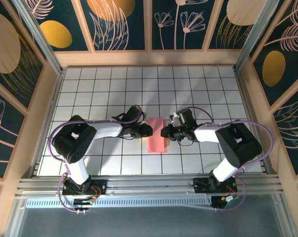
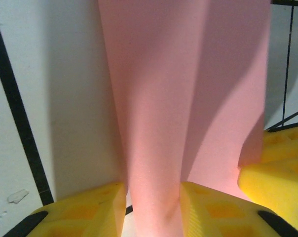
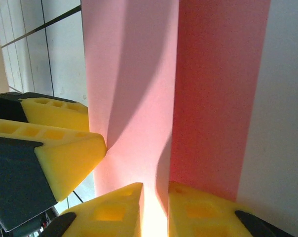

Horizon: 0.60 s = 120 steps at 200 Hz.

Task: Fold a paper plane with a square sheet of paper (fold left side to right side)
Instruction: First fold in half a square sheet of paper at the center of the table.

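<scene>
Paper point(image 1: 157, 136), long axis near-to-far

No legible text, no labels or brand marks, no numbers or signs on any surface

From above, my worktop point(image 1: 114, 89) is brightly and evenly lit. The white tiles show no glare, and my arms point(image 1: 104, 129) throw only faint, soft shadows close beneath them. Straight lines bow slightly toward the edges of that view. At my left wrist the pink paper point(image 2: 188, 98) looks soft and a little blurred, with a broad grey shadow on the tile to its left and a darker band down its right side. At my right wrist, light glows through the paper between the fingers point(image 3: 109, 210) of my right end effector point(image 3: 155, 190), nearly washing out there. A slanting shadow crosses the sheet, and the nearest foam is out of focus.
</scene>
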### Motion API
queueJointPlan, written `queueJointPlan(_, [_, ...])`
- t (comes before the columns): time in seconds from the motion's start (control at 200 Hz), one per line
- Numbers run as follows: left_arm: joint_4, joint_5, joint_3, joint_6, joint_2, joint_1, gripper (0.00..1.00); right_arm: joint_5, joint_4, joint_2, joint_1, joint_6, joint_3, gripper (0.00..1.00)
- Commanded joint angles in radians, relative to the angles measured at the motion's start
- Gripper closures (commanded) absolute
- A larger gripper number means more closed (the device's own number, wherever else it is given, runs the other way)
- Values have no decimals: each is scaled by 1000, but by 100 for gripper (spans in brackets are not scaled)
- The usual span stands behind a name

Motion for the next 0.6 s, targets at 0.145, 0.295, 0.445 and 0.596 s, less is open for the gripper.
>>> queueJointPlan(0.145, [-109,-56,42,19,69,-27,67,46,-91,-51,-4,-29,27,73])
queueJointPlan(0.295, [-114,-58,49,14,79,-34,66,91,-167,-100,-25,-54,36,69])
queueJointPlan(0.445, [-128,-63,62,15,89,-46,63,146,-250,-173,-67,-88,41,66])
queueJointPlan(0.596, [-143,-70,71,12,102,-61,61,184,-298,-244,-114,-108,35,63])
